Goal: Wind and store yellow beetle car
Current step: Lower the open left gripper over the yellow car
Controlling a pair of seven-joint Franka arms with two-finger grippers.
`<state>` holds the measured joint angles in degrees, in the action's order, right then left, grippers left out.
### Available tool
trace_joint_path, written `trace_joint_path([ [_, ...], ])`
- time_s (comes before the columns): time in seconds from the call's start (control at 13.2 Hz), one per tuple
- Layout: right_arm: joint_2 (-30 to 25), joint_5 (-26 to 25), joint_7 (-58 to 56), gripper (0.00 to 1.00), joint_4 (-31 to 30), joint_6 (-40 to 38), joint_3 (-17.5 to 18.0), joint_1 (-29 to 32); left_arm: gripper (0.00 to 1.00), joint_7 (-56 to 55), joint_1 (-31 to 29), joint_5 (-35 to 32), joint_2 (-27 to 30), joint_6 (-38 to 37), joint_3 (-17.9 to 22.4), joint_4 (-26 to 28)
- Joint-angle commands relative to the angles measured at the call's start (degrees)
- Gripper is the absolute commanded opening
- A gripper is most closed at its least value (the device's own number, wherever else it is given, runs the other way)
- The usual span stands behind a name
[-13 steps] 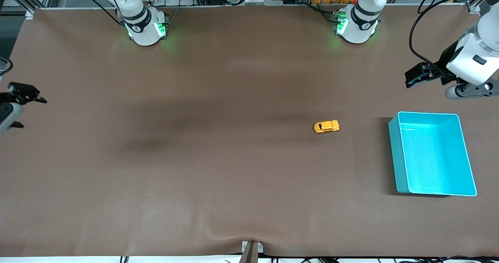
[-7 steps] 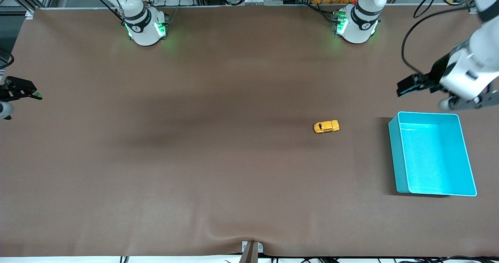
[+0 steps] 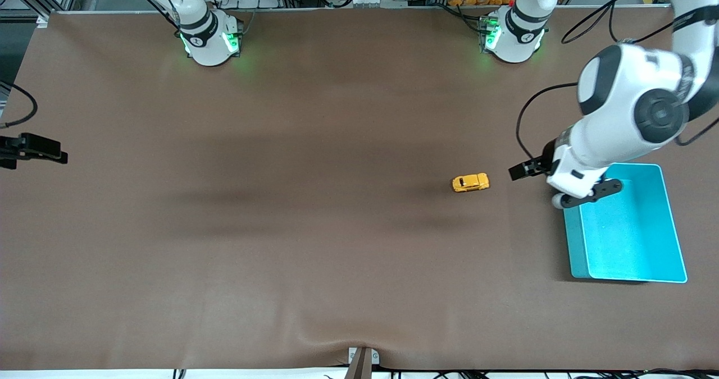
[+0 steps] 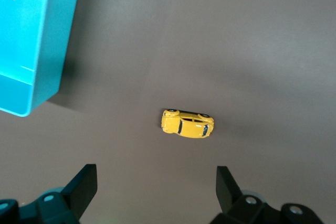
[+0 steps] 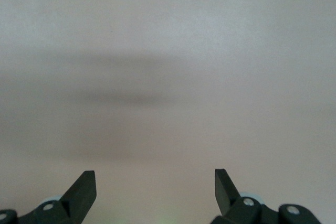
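Observation:
The yellow beetle car (image 3: 471,183) stands on its wheels on the brown table, between the table's middle and the turquoise bin (image 3: 668,227). In the left wrist view the car (image 4: 187,124) lies ahead of the open fingers with a gap of bare mat between. My left gripper (image 3: 519,170) hangs open over the mat between the car and the bin's corner, holding nothing. At the right arm's end of the table my right gripper (image 3: 53,155) is also open and empty, and its wrist view shows the gripper (image 5: 155,190) over bare table only.
The turquoise bin (image 4: 31,40) is empty and sits toward the left arm's end of the table. Both arm bases (image 3: 209,39) (image 3: 514,33) stand along the table's farthest edge. A small bracket (image 3: 362,359) juts at the nearest edge.
The left arm has swung down from above the bin's farthest edge to a spot beside the car. The right gripper stayed at its table end, shifting only slightly. The car has not moved.

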<state>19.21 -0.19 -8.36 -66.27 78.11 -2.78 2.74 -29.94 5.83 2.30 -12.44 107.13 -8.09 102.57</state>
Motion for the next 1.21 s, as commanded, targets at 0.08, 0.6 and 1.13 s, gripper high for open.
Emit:
trace_joint_path([
  [0.08, -3.2, 0.81, 10.8, 1.0, -5.26, 2.92, 0.15, -1.77, 1.0, -3.97, -0.29, 0.68, 6.46, 12.19, -2.89, 15.26],
  [0.6, -20.18, 1.5, 13.01, 1.0, -34.81, 23.32, 0.15, -1.78, 1.0, -28.48, -0.12, 2.53, 1.64, 24.6, -3.78, 19.33],
  [1.13, -18.15, 1.16, 12.67, 1.0, -25.67, 19.1, -0.2, -1.25, 1.0, -57.48, 5.24, 1.83, -1.63, 37.94, -3.69, 25.89],
])
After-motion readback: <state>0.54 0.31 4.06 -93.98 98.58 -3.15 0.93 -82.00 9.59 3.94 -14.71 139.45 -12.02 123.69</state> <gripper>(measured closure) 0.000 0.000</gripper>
